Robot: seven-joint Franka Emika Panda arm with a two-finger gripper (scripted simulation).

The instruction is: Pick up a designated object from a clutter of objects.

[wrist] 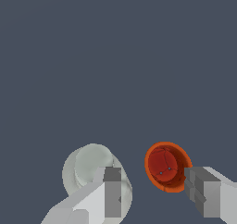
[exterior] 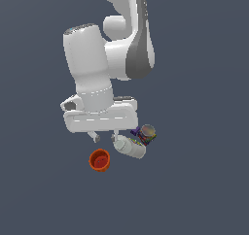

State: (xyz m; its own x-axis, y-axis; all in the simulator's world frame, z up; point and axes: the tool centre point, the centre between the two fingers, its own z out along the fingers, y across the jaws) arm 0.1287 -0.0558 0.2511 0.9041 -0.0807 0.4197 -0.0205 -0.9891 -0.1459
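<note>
The designated object, a small orange-red cup (exterior: 100, 159), stands with its open mouth showing on the grey floor. My gripper (exterior: 105, 138) hangs open just above it and holds nothing. In the wrist view the orange-red cup (wrist: 165, 165) appears in the gap of my gripper (wrist: 157, 193), close to one finger (wrist: 202, 190). The other finger (wrist: 112, 190) overlaps the white bottle (wrist: 90, 167). Of the clutter, the white bottle (exterior: 130, 147) lies on its side next to the cup, toward the exterior view's right. A small multicoloured can (exterior: 146, 133) lies just beyond it.
The arm's white links (exterior: 92, 64) fill the upper middle of the exterior view and hide the floor behind them. Plain grey floor (exterior: 204, 190) surrounds the objects.
</note>
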